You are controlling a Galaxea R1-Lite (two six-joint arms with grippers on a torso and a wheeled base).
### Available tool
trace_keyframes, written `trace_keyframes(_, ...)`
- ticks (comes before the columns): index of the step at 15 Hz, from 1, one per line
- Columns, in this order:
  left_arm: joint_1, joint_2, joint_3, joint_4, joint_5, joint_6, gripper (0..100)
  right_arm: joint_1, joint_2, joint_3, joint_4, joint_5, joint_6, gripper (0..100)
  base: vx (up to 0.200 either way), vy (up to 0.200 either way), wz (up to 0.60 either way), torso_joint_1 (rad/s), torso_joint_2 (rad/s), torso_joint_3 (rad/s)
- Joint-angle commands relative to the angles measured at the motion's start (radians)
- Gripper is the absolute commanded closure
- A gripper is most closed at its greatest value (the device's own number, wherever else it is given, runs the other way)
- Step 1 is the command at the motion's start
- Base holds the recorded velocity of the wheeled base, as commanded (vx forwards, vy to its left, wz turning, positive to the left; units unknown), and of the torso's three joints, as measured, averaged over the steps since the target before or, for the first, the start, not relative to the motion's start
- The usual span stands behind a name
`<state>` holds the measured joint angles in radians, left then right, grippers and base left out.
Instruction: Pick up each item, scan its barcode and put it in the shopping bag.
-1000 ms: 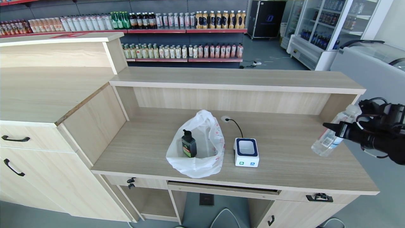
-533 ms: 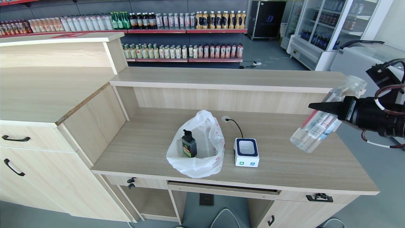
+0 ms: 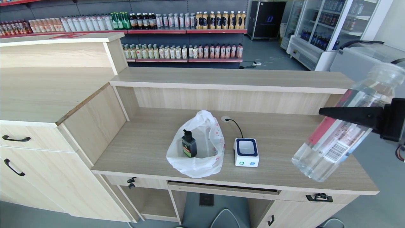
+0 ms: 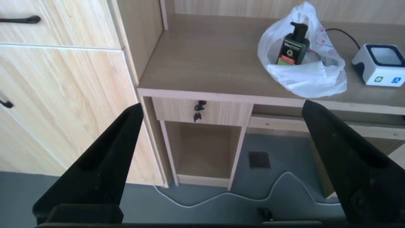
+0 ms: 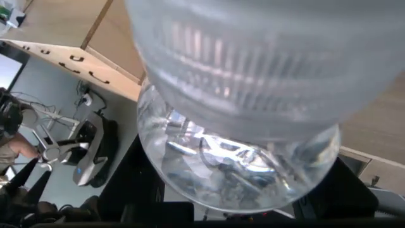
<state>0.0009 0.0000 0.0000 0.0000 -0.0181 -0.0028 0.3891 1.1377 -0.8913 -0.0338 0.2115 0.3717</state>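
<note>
Bottle [image 3: 321,155] clamped in right gripper [image 3: 330,114], tilted, well right of scanner [image 3: 246,152]. Barcode [image 3: 336,152] faces near side; carry left, turn it down onto scanner window.

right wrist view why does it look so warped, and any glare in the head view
Right wrist view: the clear plastic water bottle, gripped by the right hand, sits close before the lens, so the pale wooden counter shows bent through it, with bright streaks on its ribs. Head view: daylight glints on the glass-fronted fridges at upper right.

Scanner [image 3: 246,152] between bottle [image 3: 335,141] and bag [image 3: 190,166]
</note>
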Motion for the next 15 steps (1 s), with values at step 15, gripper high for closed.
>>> trace_keyframes(15,0.001,0.0,0.0,0.0,0.0,0.0,0,0.234,-0.228,-0.037,0.123,-0.05,0.081,100,0.0,0.0,0.0,0.0,0.0,0.0)
